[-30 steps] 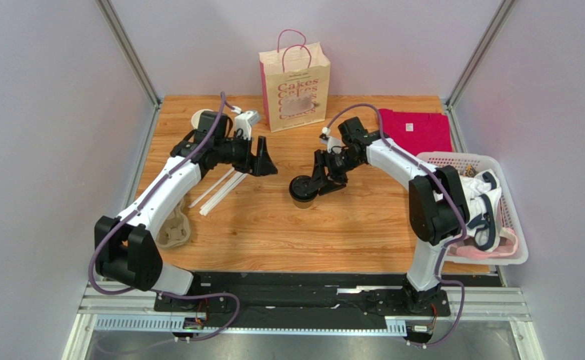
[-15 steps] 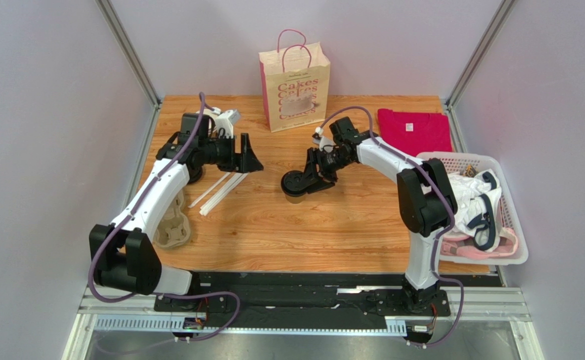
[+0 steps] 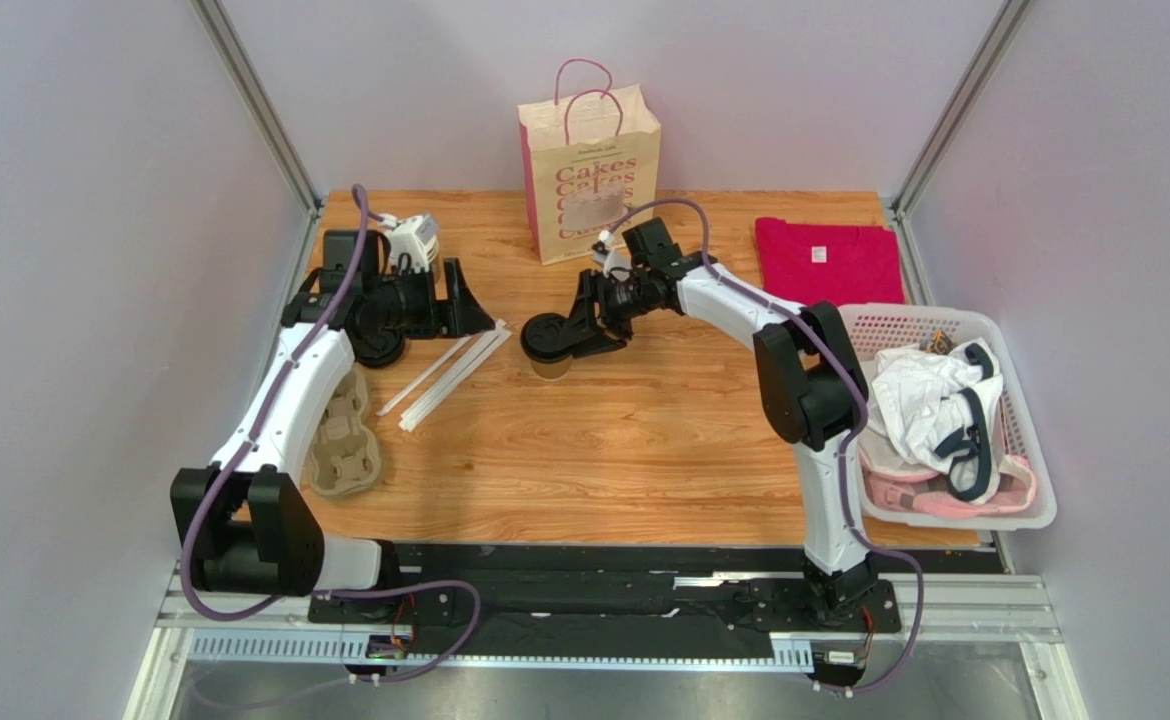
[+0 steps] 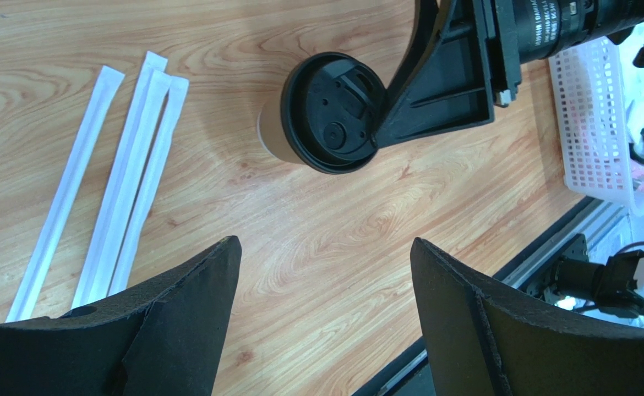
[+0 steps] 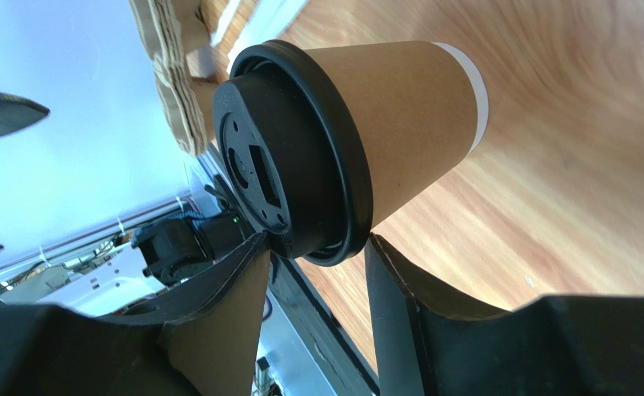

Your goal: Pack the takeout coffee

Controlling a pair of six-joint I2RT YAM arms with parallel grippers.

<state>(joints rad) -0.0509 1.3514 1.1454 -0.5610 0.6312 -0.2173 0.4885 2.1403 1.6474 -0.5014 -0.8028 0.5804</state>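
I had the right hand [image 5: 315, 245] pinching the small brown kraft paper cup [image 5: 408, 115] by its black plastic lid [image 4: 331, 111], upper middle of the overhead view on the table [image 3: 621, 435]; left hand [image 4: 324, 247] spread wide.

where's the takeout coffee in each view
top external: the takeout coffee stands mid-table, in front of the paper bag.
left wrist: upper middle, seen from above, lid up.
right wrist: fills the centre, sideways in the picture.
shared landmark: the right gripper, its fingers at the lid's rim in every view.
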